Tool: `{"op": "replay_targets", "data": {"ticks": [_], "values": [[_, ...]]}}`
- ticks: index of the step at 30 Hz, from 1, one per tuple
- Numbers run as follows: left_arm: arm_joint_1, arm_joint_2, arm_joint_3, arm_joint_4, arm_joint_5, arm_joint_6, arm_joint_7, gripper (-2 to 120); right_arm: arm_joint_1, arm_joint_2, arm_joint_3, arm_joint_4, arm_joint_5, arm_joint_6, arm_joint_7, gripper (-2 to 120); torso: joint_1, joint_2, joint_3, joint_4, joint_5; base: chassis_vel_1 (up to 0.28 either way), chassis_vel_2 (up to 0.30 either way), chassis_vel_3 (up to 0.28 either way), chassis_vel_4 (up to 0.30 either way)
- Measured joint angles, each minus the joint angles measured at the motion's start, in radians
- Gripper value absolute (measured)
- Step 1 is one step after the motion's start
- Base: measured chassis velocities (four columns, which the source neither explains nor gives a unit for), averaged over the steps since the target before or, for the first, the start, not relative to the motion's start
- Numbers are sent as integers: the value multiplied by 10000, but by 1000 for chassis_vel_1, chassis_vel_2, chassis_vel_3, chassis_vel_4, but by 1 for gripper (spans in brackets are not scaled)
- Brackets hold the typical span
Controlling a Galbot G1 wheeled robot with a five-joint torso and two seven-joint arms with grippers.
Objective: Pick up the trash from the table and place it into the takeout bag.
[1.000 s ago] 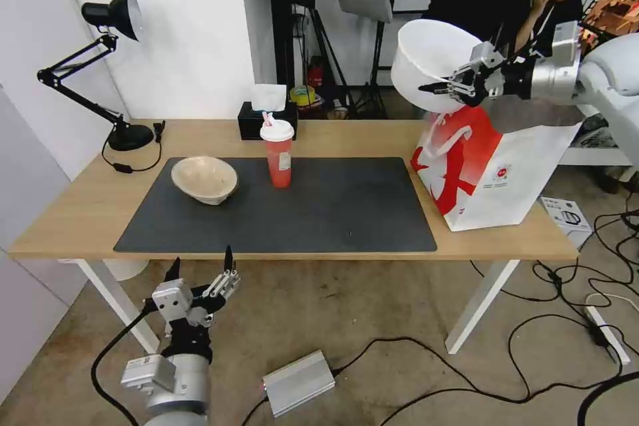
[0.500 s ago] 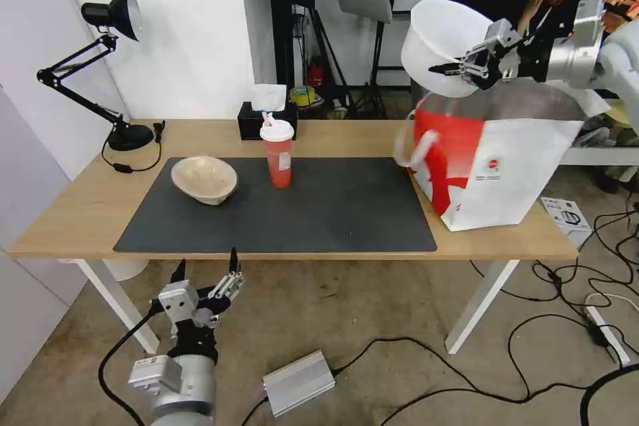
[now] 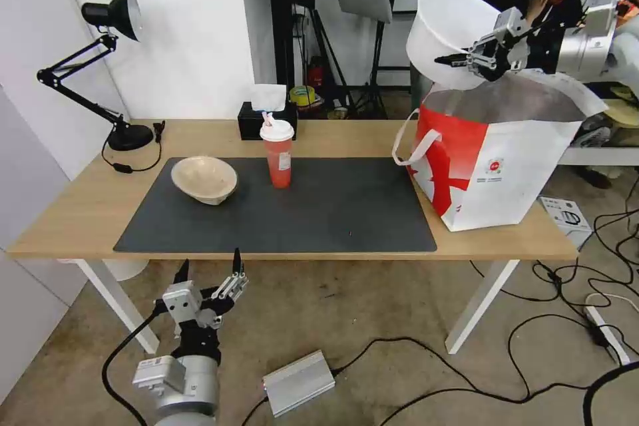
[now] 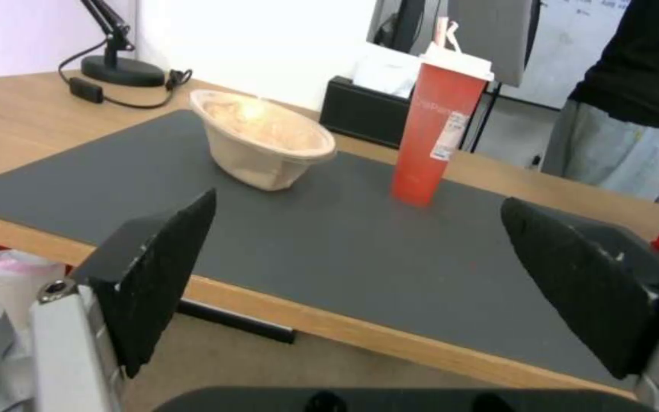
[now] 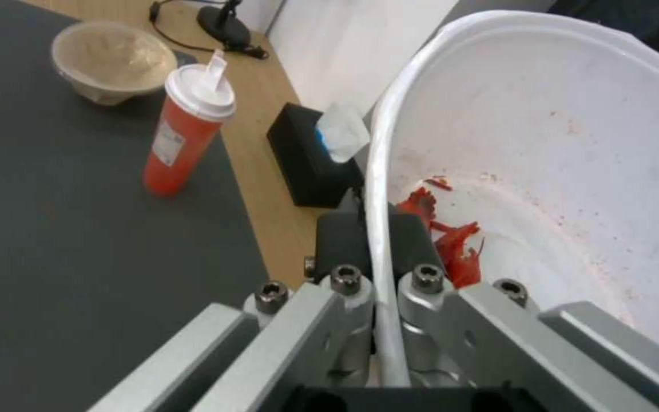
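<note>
Tissue box (image 3: pixel 267 121) and desk lamp (image 3: pixel 110 73) are set along the table's (image 3: pixel 80 213) far edge, behind the red cup (image 3: pixel 278 154) and beige bowl (image 3: pixel 204 179) on the grey mat (image 3: pixel 319 213). The white bowl (image 3: pixel 447 36), tilted, is gripped at its rim by the right gripper (image 3: pixel 459 58) just above the takeout bag's (image 3: pixel 506 166) open mouth. The left gripper (image 3: pixel 208 267) is held wide in front of the table's near edge.

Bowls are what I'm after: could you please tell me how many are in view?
2: the beige bowl on the mat, the white bowl in the right pincer above the takeout bag.
</note>
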Motion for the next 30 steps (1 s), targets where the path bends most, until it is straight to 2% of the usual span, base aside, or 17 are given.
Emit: {"op": "replay_targets", "data": {"ticks": [30], "values": [[108,1,109,-68,47,-5,-1,100,-2321,-794,1611,368,-122,99,-15,0,0,0,0,-2,1,0,0,0,0]]}}
